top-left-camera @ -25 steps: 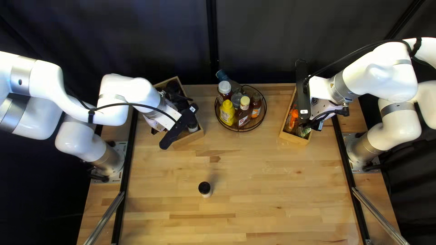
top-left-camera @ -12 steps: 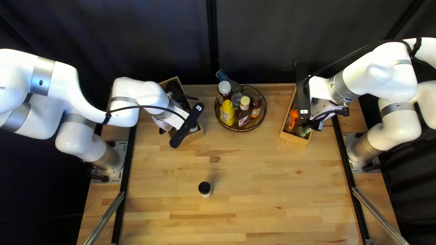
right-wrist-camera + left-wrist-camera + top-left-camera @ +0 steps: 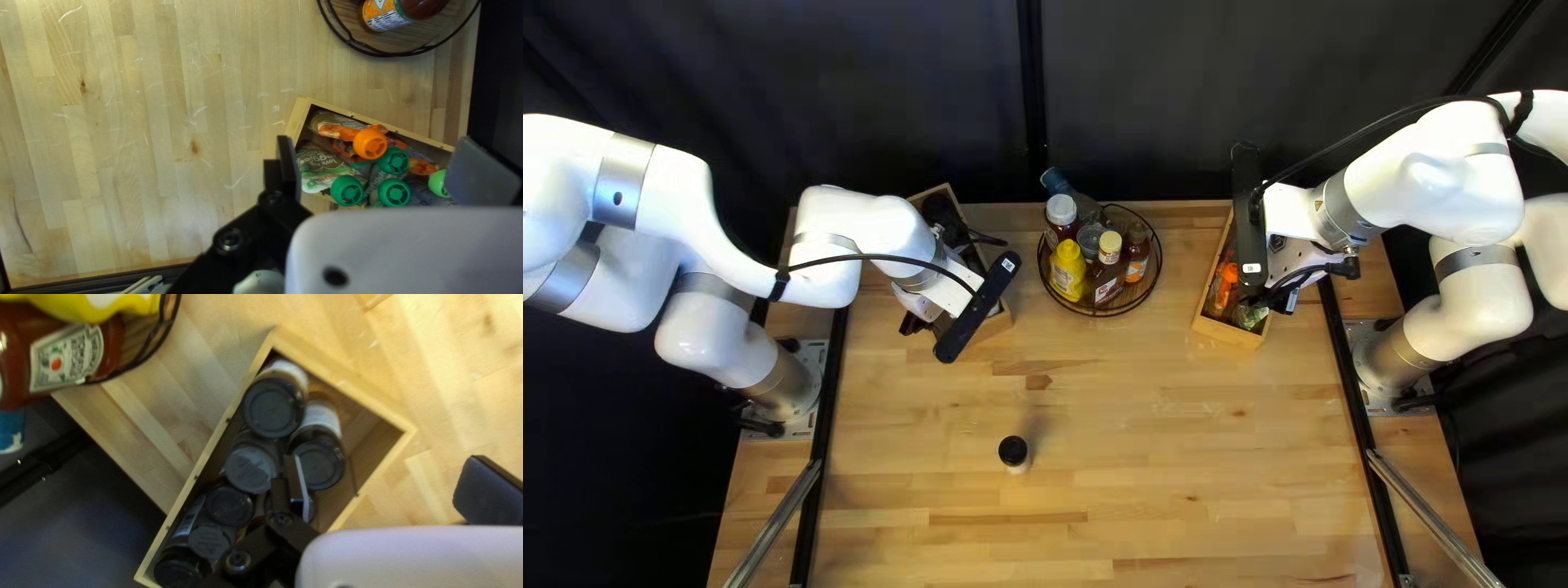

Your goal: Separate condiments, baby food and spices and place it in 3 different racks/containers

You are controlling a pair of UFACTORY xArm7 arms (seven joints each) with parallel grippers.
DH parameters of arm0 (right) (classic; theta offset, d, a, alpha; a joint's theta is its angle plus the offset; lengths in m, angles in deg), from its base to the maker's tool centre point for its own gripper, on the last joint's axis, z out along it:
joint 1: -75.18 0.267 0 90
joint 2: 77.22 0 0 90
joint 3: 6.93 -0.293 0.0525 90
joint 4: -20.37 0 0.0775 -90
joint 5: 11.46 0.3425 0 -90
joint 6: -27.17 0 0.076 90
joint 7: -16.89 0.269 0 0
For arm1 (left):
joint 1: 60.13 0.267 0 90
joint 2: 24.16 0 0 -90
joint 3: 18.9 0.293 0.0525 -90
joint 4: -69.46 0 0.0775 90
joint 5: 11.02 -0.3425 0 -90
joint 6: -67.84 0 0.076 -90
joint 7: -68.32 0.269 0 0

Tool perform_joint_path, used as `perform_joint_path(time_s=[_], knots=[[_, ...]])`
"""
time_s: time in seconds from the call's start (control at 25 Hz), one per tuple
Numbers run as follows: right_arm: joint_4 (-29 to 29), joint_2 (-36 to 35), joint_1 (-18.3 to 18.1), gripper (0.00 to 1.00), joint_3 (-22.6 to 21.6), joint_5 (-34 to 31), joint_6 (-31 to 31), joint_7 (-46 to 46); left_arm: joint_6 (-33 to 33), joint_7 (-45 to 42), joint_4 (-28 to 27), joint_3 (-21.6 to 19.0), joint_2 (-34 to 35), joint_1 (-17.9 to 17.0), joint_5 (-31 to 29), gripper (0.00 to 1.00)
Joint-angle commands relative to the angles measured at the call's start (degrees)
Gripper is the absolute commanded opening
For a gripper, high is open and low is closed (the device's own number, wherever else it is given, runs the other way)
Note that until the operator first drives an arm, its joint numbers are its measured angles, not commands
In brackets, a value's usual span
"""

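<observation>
Left of the round rack (image 3: 1135, 295) of bottles (image 3: 1067, 274), the left claw (image 3: 978, 307) hangs over the jar box (image 3: 348, 381), fingers apart; right of it, the right claw (image 3: 1250, 218), also apart, is over the pouch box (image 3: 1228, 332). A black-capped jar (image 3: 1014, 452) stands nearer than the rack.

Along the far edge of the table (image 3: 1176, 457), a rack (image 3: 1100, 316) is being flanked by a left-hand box (image 3: 991, 328) and a right-hand box (image 3: 1226, 331). Bottles (image 3: 1108, 279) are being held in the rack, jars (image 3: 272, 407) in the left-hand box, pouches (image 3: 325, 167) in the right-hand box. Before the left-hand box, another jar (image 3: 1014, 451) is being borne by the table
</observation>
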Motion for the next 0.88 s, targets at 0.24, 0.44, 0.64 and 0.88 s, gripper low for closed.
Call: perform_joint_path(time_s=[0.24,0.44,0.64,0.88], knots=[[0.0,0.0,0.0,1.0,0.0,0.0,0.0,0.0,-2.2,2.9,-7.6,-3.8,-12.2,-11.6,11.0,1.0],[0.0,0.0,0.0,1.0,0.0,0.0,0.0,0.0,-5.4,5.6,-10.9,-4.7,-19.6,-14.2,14.3,1.0],[0.0,0.0,0.0,1.0,0.0,0.0,0.0,0.0,-9.4,7.5,-11.7,-4.6,-24.2,-14.7,16.3,1.0],[0.0,0.0,0.0,1.0,0.0,0.0,0.0,0.0,-13.2,8.2,-11.8,-4.5,-27.3,-14.7,17.7,1.0]])
